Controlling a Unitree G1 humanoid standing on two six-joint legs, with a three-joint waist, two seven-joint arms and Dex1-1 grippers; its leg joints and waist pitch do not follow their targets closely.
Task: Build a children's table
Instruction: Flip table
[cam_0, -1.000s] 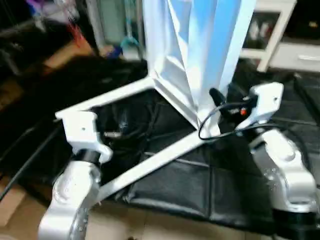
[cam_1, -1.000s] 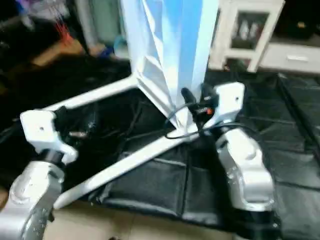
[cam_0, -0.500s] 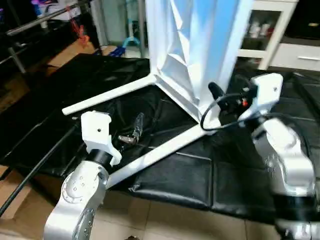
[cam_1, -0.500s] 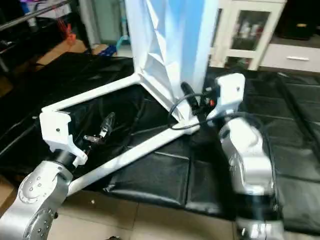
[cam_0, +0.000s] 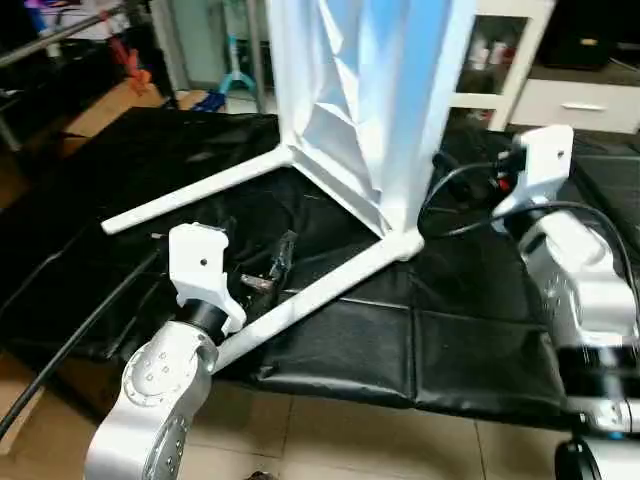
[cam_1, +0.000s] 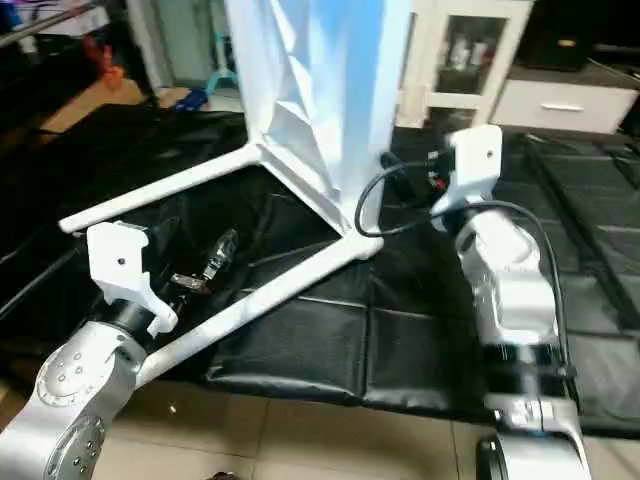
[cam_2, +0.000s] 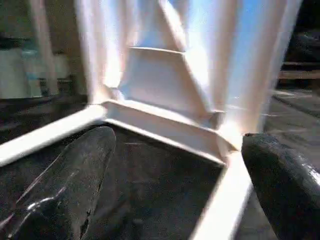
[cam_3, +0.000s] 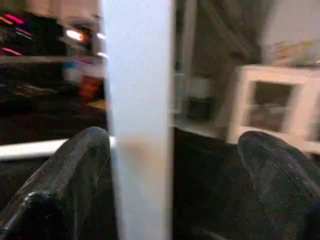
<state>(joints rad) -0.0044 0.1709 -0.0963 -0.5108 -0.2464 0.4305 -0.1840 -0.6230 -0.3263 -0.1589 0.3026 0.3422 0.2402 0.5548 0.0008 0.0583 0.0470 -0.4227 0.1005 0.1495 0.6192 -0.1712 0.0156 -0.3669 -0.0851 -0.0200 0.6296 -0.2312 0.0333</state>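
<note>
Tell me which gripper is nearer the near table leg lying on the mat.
Left. The left gripper hovers just beside the near leg; the right gripper is off by the upright tabletop's edge.

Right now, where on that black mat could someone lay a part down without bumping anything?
The black mat is bare in front of the nearer leg, toward the right arm. The wedge between the nearer leg and the far leg is crowded: the left gripper and dark cables sit there, hemmed in by the upright tabletop.
</note>
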